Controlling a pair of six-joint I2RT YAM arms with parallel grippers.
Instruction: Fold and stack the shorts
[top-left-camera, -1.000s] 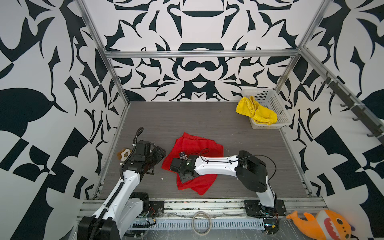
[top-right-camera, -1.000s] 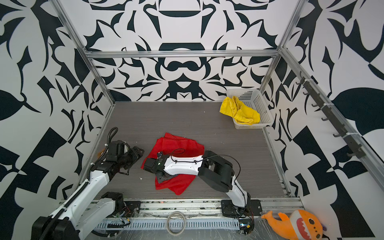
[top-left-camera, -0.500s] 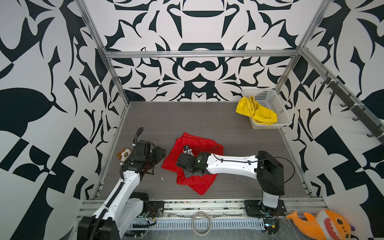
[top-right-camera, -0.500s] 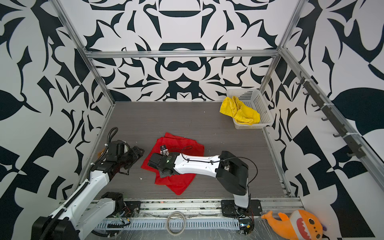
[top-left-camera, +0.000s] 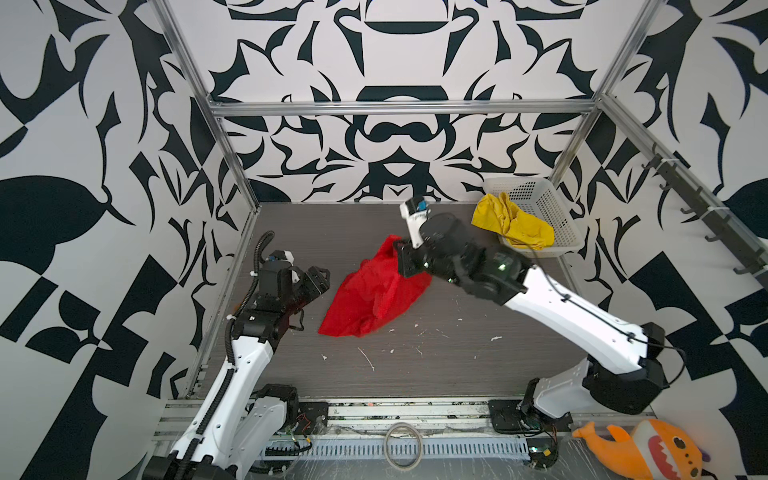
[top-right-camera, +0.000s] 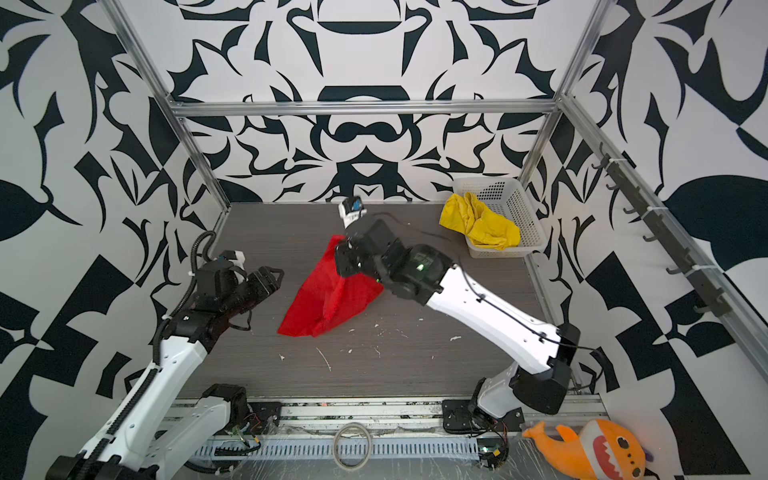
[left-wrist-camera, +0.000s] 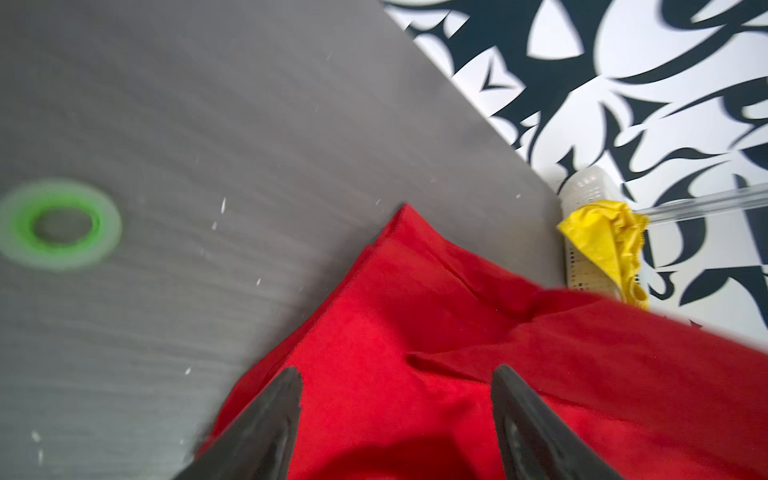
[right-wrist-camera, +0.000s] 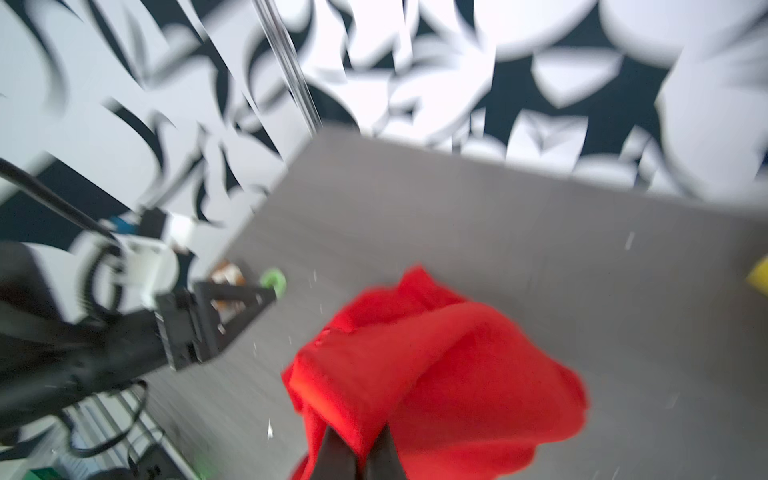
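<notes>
The red shorts (top-left-camera: 374, 291) (top-right-camera: 328, 291) hang in a loose drape, their lower part resting on the grey table. My right gripper (right-wrist-camera: 361, 449) is shut on their upper edge and holds it raised above the table's middle. My left gripper (top-left-camera: 322, 278) (left-wrist-camera: 397, 382) stands open just left of the red fabric, with cloth showing between its fingers but not pinched. The yellow shorts (top-left-camera: 515, 224) (top-right-camera: 482, 224) (left-wrist-camera: 602, 237) lie crumpled over the rim of the white basket (top-left-camera: 557, 216) (top-right-camera: 519, 208) at the back right.
An orange plush shark (top-left-camera: 648, 453) (top-right-camera: 598, 449) lies outside the frame at the front right. A green ring (left-wrist-camera: 20, 224) (right-wrist-camera: 274, 280) sits on the table near the left arm. White scraps dot the table's front half. Patterned walls enclose three sides.
My right gripper shut on the red shorts and lifted them up and toward the back, so the flat fabric now hangs. The left arm rose a little.
</notes>
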